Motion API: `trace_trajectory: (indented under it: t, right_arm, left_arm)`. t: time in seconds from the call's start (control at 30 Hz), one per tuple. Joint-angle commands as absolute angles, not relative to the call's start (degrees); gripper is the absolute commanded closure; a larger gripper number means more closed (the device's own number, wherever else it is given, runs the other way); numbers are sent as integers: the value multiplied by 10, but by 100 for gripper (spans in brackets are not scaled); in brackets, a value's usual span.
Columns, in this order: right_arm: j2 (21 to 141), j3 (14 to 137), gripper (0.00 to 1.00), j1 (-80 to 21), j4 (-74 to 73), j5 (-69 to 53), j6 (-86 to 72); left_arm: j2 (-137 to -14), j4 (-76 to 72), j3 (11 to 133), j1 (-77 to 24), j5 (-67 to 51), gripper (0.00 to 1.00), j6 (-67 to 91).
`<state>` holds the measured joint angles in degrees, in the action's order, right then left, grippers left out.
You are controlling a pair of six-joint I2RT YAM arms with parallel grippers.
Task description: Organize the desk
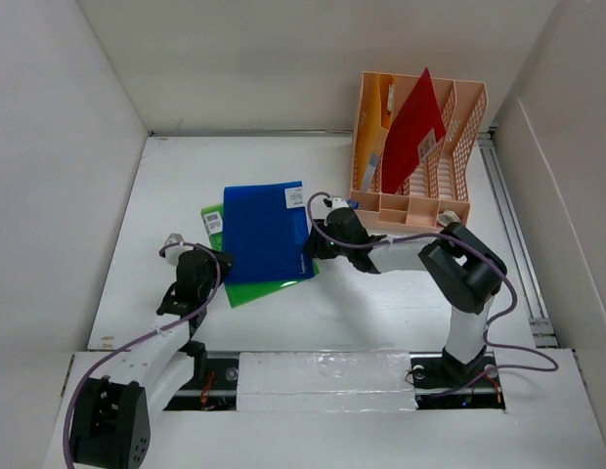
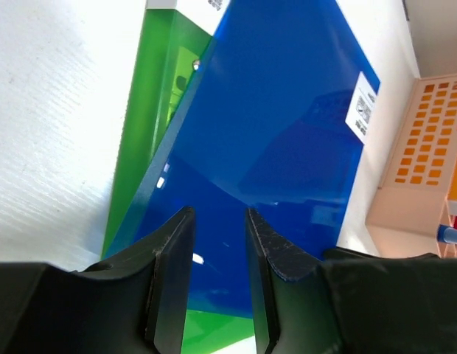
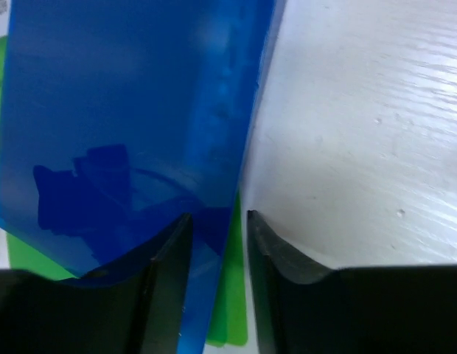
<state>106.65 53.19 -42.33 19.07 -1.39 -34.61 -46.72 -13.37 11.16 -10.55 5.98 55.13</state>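
On the near half of the desk (image 1: 381, 303) the work appears unfinished: a blue folder (image 1: 267, 230) lies askew on top of a green folder (image 1: 254, 291), both loose on the white surface and well apart from any slot. Farther back, at the right rear corner, the peach file rack (image 1: 459, 147) already holds a red folder (image 1: 412, 127) standing tilted in one slot and what looks like an orange folder (image 1: 374, 103) in the slot to its left, so part of the sorting seems done, with these two folders left to file. The left arm reaches forward from its base, and the left gripper (image 2: 217, 217) hangs low at the near left corner of the stack, its jaws parted by a narrow gap with nothing pinched between them. The right arm folds back at the elbow and stretches leftward across the desk. The right gripper (image 3: 218, 216) sits at the blue folder's right edge, jaws likewise apart, and that edge runs into the gap without looking clamped.
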Motion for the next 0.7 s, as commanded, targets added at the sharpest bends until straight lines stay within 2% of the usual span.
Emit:
trace_trajectory:
  t: [0.0,0.03,0.07,0.1,0.13,0.47,0.67]
  right_arm:
    - [1089,562,61,-420,222,-40,-355]
    - [1093,561,73,-420,236,-46,-363]
    - [1093,559,79,-420,236,-51,-363]
    - [1092,555,97,-420,256,-62,-368]
    - [1090,547,100,-420,268,-63,-371]
    - [939,471,100,-425,267,-40,-367]
    - [880,438,100,-461,193,-60,-373]
  left_arm:
    - [-480,-170,99,-107,77,72,554]
    - [-489,-172,98,-107,75,72,557]
    - [-494,-173,100,-107,72,71,558]
    - [-497,-172,102,-107,69,72,557]
    - [-502,-171,104,-107,68,71,555]
    - [-500,-162,126,-112,52,67,536]
    - [-507,-170,125,-112,48,68,532]
